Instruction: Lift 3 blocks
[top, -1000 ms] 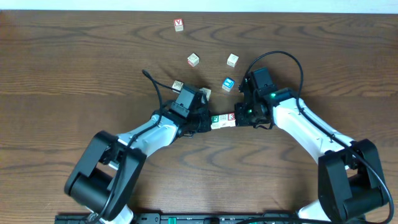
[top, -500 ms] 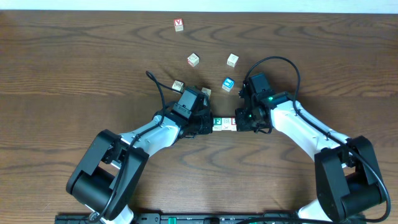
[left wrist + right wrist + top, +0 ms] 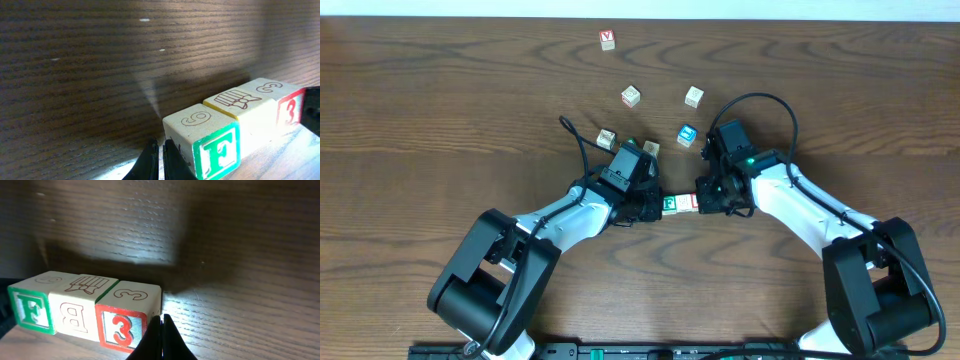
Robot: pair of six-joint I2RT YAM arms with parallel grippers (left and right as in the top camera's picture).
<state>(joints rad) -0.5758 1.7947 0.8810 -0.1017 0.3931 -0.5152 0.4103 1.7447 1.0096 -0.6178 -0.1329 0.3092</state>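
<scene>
left gripper (image 3: pixel 159 159): fingers pinched together with nothing between them, tip butted against the outer end of the green F block (image 3: pixel 216 146)
right gripper (image 3: pixel 161 336): same deal, closed up, tip pushed onto the other end at the red 3 block (image 3: pixel 121 320)
blocks: F, pale block (image 3: pixel 245 106) and 3 sit face to face in one tight row. They're sandwiched between the two tips, on the robot's side of the blue cube (image 3: pixel 687 134)
what changed: over the last second the row has slid a bit toward the robot and looks straighter. Both wrists have drawn in closer with it
off the table (image 3: pixel 440 100)?: honestly can't tell, the shadow sits right under the row
what it means: looks to me like the squeeze is set and the grippers are easing down, not lifting. Only end pressure holds the middle block, so an uneven move could buckle the row
</scene>
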